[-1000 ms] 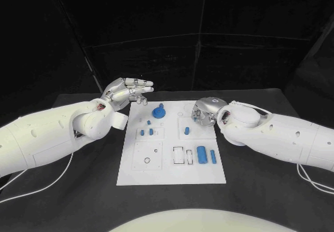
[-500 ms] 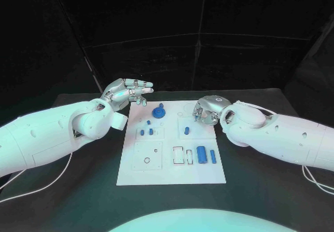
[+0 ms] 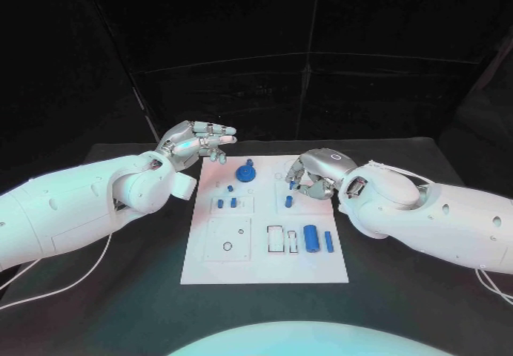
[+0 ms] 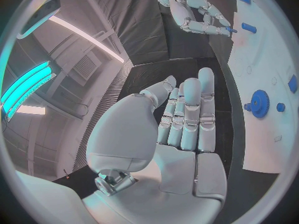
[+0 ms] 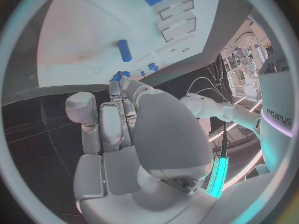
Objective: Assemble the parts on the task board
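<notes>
Your main risk sits with the right hand [image 3: 310, 176]: its fingers are curled well above the board [image 3: 267, 259] beside the small blue peg [image 3: 288, 199], and a careless reach could nudge that peg, or shift the whole board if a finger drags on it. In the left wrist view a fingertip looks to be at a small blue part [image 4: 232, 30], but you cannot tell whether it is pinched or only touched. Your left hand [image 3: 196, 141] hovers off the board's far left corner, fingers loosely spread and holding nothing. The gear [image 3: 245, 173] stands near the far edge; the larger cylinder [image 3: 311, 237] lies nearer you, just beside the empty slots
</notes>
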Motion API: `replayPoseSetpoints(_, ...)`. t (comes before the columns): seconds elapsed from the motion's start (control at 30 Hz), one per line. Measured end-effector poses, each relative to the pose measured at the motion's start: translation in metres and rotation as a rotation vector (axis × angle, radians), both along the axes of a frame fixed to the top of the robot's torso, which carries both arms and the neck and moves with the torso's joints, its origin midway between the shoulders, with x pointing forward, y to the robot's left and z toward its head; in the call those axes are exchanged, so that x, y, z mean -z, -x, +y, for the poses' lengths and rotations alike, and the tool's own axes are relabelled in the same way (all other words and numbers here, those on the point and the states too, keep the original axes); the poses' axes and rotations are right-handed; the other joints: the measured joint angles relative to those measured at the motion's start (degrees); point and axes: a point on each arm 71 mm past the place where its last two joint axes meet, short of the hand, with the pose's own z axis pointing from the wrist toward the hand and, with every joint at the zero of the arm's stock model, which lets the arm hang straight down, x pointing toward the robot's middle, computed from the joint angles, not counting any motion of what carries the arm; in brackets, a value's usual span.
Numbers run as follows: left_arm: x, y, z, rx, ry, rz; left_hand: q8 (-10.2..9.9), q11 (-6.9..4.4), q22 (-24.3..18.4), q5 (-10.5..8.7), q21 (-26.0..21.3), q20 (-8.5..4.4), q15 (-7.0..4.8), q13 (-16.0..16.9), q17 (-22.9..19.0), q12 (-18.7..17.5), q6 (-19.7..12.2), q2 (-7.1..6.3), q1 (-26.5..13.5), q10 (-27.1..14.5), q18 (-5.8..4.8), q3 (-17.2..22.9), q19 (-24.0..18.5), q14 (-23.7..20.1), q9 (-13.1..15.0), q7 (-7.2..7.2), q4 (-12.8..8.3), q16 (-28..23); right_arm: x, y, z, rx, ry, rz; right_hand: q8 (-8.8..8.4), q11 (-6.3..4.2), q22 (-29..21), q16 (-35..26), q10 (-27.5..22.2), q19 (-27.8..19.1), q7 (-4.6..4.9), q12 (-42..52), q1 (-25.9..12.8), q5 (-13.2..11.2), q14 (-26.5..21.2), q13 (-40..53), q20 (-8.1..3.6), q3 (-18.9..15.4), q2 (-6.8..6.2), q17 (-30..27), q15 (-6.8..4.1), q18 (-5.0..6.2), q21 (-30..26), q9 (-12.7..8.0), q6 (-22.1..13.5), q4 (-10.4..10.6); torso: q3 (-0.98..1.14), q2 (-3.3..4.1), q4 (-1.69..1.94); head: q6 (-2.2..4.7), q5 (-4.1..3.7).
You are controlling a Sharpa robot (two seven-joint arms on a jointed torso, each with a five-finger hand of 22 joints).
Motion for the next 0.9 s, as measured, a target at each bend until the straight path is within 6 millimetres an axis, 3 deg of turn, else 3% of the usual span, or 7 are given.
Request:
replayPoseSetpoints(0.27, 0.000, 0.000, 0.000, 0.000, -0.002, 0.001, 0.0, 0.00, 0.0, 0.00, 0.0, 0.00, 0.20, 0.0, 0.0, 0.0, 0.0, 0.00, 0.0, 0.0, -0.01, 0.0, 0.0, -0.2, 0.0, 0.00, 0.0, 0.0, -0.009, 0.016, 0.026, -0.069, -0.060, -0.009, -0.24, 0.00, 0.0, 0.0, 0.0, 0.0, 0.02, 0.0, -0.2, 0.2, 0.0, 0.0, 0.00, 0.1, -0.22, 0.0, 0.00, 0.01, 0.0, 0.0, 0.0, -0.1, 0.02, 0.03, 0.02, -0.27, 1.56)
replayPoseSetpoints(0.43, 0.000, -0.001, -0.001, 0.000, -0.003, 0.001, 0.0, 0.00, 0.0, 0.00, 0.0, 0.00, 0.20, 0.0, 0.0, 0.0, 0.0, 0.00, 0.0, 0.0, -0.01, 0.0, 0.0, -0.2, 0.0, 0.00, 0.0, 0.0, -0.010, 0.020, 0.049, -0.114, -0.087, -0.003, -0.33, 0.00, 0.0, 0.0, 0.0, 0.0, 0.02, -0.2, -0.2, 0.2, 0.0, 0.0, 0.00, 0.3, -0.22, 0.0, 0.00, 0.01, 0.0, 0.0, 0.0, -0.3, 0.02, 0.05, -0.09, -0.63, 3.76)
replayPoseSetpoints(0.57, 0.001, -0.001, -0.002, 0.001, -0.003, 0.001, 0.0, 0.00, 0.0, 0.00, 0.0, 0.00, 0.21, 0.0, 0.0, 0.0, 0.0, 0.00, 0.0, 0.0, -0.01, 0.0, 0.0, -0.2, 0.0, 0.00, 0.0, 0.0, -0.001, 0.024, 0.064, -0.140, -0.101, 0.020, -0.33, 0.00, 0.0, 0.0, 0.0, 0.0, 0.02, -0.2, -0.2, 0.5, 0.0, 0.0, 0.00, 0.4, -0.22, 0.0, 0.00, 0.01, 0.0, 0.0, 0.0, -0.4, 0.04, 0.07, -0.09, -1.27, 5.55)
replayPoseSetpoints(0.67, 0.001, -0.001, -0.003, 0.002, -0.003, 0.001, 0.0, 0.00, 0.0, 0.00, 0.0, 0.00, 0.21, 0.0, 0.0, 0.0, 0.0, 0.00, 0.0, 0.0, -0.01, 0.0, 0.0, -0.2, 0.0, 0.00, 0.0, 0.0, 0.008, 0.027, 0.074, -0.155, -0.108, 0.041, -0.34, 0.00, 0.0, 0.0, 0.0, 0.0, 0.02, -0.2, -0.2, 0.5, 0.0, -0.1, 0.00, 0.5, -0.22, 0.0, 0.00, 0.02, 0.0, 0.0, 0.0, -0.5, 0.01, 0.07, -0.05, -1.63, 6.47)
replayPoseSetpoints(0.9, 0.001, -0.002, -0.006, 0.007, -0.001, 0.001, 0.0, 0.00, 0.0, 0.00, 0.0, 0.00, 0.20, 0.0, -0.1, 0.0, 0.0, 0.00, 0.0, 0.0, -0.01, -0.2, 0.0, -0.2, 0.0, 0.00, 0.2, 0.0, 0.028, 0.033, 0.093, -0.185, -0.116, 0.087, -0.34, 0.01, -0.1, 0.0, 0.0, 0.0, 0.02, -0.2, -0.2, 0.5, 0.0, 0.0, 0.00, 0.6, -0.22, -0.1, 0.00, 0.02, 0.0, 0.0, 0.0, -0.6, -0.01, 0.10, 0.00, -2.43, 7.88)
